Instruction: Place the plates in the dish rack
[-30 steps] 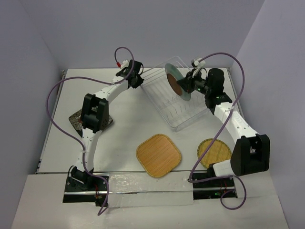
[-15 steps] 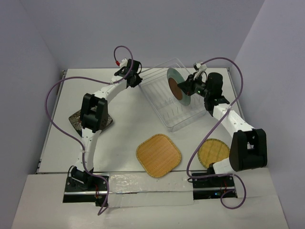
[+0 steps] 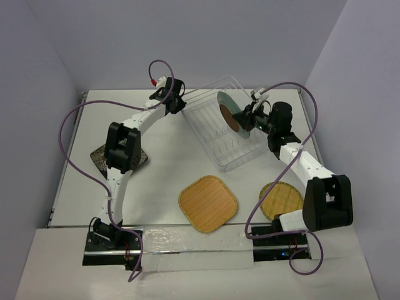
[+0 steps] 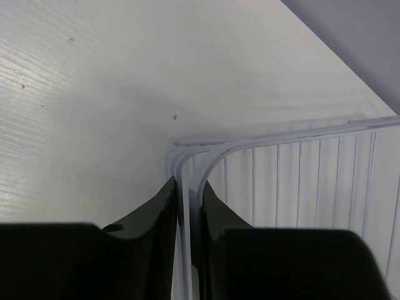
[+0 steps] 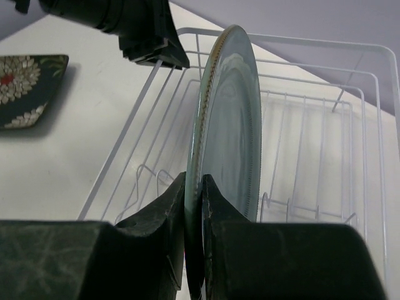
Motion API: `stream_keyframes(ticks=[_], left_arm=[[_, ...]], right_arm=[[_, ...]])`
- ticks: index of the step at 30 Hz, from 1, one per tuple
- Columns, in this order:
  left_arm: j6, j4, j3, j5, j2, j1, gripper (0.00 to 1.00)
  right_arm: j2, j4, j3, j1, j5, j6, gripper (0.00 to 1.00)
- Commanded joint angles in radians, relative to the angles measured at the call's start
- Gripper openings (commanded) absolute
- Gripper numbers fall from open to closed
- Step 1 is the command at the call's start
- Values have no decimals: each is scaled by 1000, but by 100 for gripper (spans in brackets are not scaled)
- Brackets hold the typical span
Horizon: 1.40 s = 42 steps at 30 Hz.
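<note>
Pinches one grey-blue plate point(image 3: 226, 113) upright over the one dish rack point(image 3: 207, 127) with right gripper point(image 3: 241, 119), clamps its upper-left rim with left gripper point(image 3: 178, 104), leaves three flat: black plate point(image 3: 99, 157), tan square plate point(image 3: 209, 203), tan round plate point(image 3: 282, 200).

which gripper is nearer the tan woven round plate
Right. The right gripper holds a grey-blue round plate over the white wire dish rack, beyond the tan woven round plate; the left gripper clamps the rack's far corner.
</note>
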Motion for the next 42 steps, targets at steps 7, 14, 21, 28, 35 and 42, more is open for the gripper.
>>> stream_keyframes(ticks=[7, 14, 21, 28, 35, 42], left_arm=[[-2, 97, 8, 36, -78, 2, 10], [-4, 91, 3, 31, -82, 2, 5], [-4, 98, 4, 42, -83, 2, 7], [26, 88, 18, 45, -100, -2, 23], [61, 70, 15, 52, -142, -6, 40], [92, 33, 27, 55, -179, -6, 55]], right_arm=[[-47, -86, -35, -66, 43, -62, 12], [-3, -95, -34, -138, -85, 23, 22], [-12, -72, -59, -138, -104, 12, 37], [-52, -104, -14, -128, -132, -4, 55], [-99, -120, -13, -91, -151, 2, 63], [-159, -125, -3, -80, -249, 10, 82]])
